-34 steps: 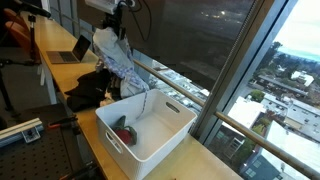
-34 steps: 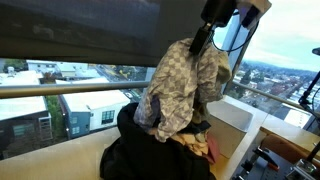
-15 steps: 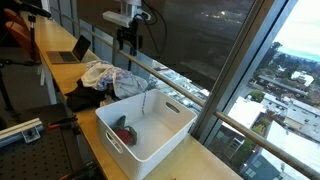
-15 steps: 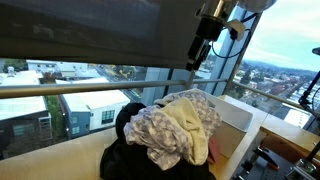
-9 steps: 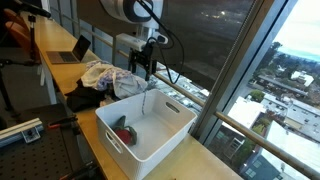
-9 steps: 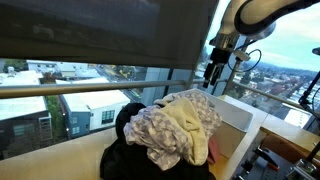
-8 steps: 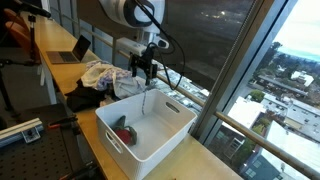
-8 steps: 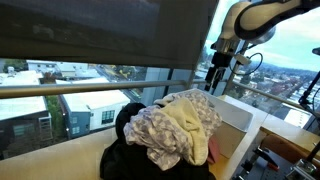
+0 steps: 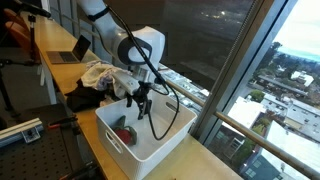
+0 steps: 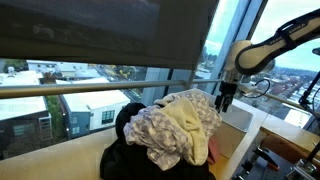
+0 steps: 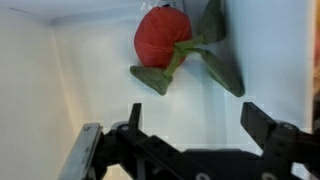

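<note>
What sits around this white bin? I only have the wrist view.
Observer: A pile of clothes lies right beside the bin on the same counter.
Operator: How far down is the gripper?
Observer: In an exterior view the gripper hangs within the bin's opening, apart from the toy.
Operator: Anything else on that counter?
Observer: An open laptop stands beyond the clothes.
</note>
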Controlling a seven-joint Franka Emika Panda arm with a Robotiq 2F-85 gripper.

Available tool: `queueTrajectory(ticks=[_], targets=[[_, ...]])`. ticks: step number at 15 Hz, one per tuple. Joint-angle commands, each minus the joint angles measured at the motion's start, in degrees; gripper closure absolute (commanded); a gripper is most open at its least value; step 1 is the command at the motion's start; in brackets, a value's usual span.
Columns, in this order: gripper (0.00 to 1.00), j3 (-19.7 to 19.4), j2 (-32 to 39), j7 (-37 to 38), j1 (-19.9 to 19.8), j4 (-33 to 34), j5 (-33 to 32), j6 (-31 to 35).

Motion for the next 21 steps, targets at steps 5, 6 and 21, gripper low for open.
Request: queueTrajectory(ticks=[5,6,21], targets=[[0.0,-1.9,5.2,-0.1,-1.4,-2.7,-1.2,5.8],[0.0,-2.1,6.0,0.0,-1.3,-2.3,-1.3,5.9],[0.86,-3.0,11.2,0.7,-0.5,1.6,-3.2,6.0]])
